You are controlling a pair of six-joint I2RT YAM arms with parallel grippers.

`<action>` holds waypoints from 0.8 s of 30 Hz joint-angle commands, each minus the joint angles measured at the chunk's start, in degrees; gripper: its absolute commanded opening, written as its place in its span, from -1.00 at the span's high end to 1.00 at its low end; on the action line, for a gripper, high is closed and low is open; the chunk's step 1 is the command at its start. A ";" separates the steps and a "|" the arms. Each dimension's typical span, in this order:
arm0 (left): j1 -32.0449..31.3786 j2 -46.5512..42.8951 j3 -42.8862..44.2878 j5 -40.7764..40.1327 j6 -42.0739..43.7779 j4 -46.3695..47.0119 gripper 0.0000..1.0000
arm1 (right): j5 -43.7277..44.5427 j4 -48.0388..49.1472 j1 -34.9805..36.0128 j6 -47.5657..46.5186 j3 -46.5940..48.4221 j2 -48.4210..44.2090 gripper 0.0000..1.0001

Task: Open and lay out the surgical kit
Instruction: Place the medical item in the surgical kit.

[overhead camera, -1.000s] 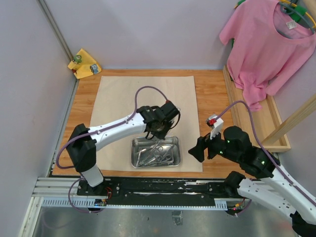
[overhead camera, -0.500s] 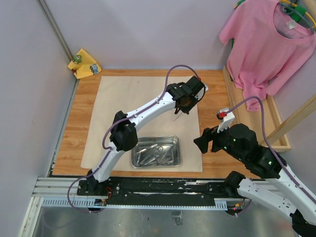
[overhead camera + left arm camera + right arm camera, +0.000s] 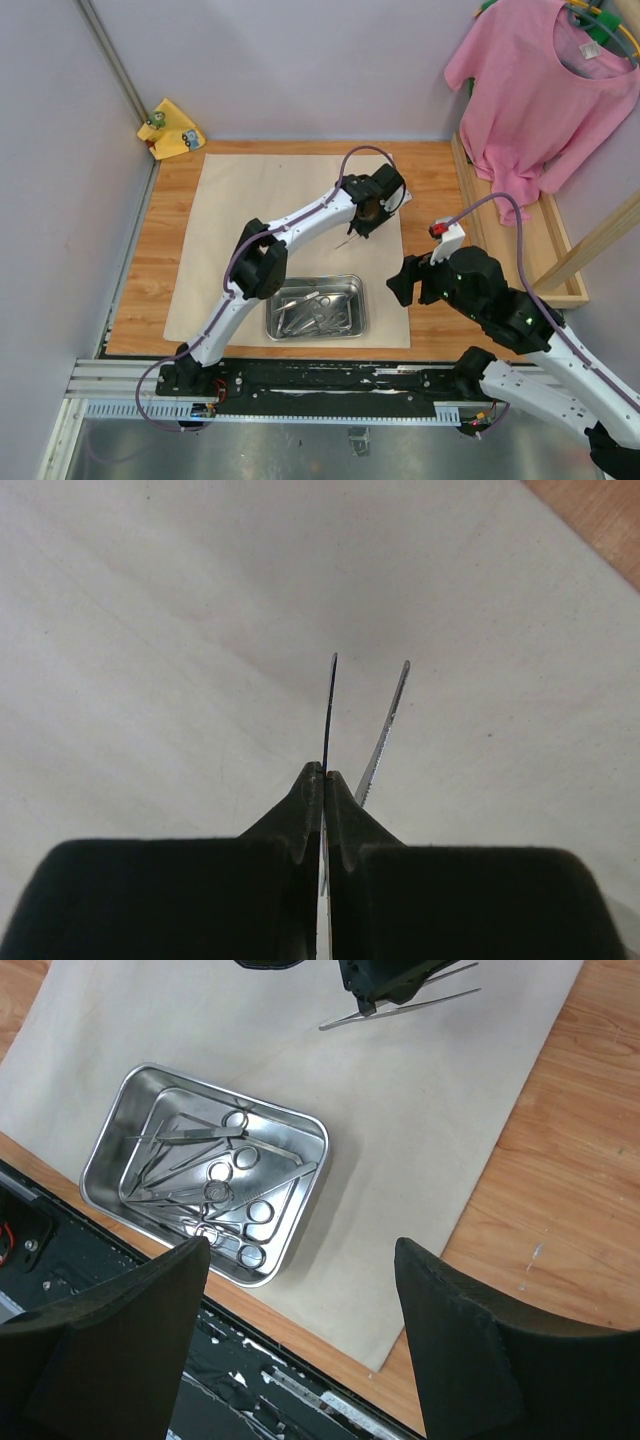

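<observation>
The beige cloth wrap [image 3: 270, 200] lies spread flat on the wooden table. Near its front edge stands the steel tray [image 3: 272, 330], with ring-handled forceps [image 3: 240, 1155] and slim tweezers piled inside. My left gripper [image 3: 360, 226] is shut on a pair of steel tweezers [image 3: 385, 730], low over the cloth's right part. Their two tips stick out past my fingertips [image 3: 310, 780]. The right wrist view shows the same tweezers [image 3: 400, 1010] at its top edge, angled just above the cloth. My right gripper [image 3: 302, 1245] hangs open and empty above the cloth's front right corner, right of the tray [image 3: 310, 1130].
A pink T-shirt [image 3: 540, 90] hangs at the back right over a wooden frame [image 3: 520, 240]. A small yellow cloth [image 3: 172, 130] sits in the back left corner. The black rail [image 3: 330, 380] carrying the arm bases runs along the near edge.
My left arm has lifted the tweezers from over the tray, swung them to the cloth's right part and come down a little. My right gripper has shifted slightly and stayed open.
</observation>
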 commanded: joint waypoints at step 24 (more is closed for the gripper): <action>-0.99 1.70 -1.42 4.63 4.60 1.81 0.21 | -5.04 5.52 -4.49 0.69 -1.93 4.16 -0.52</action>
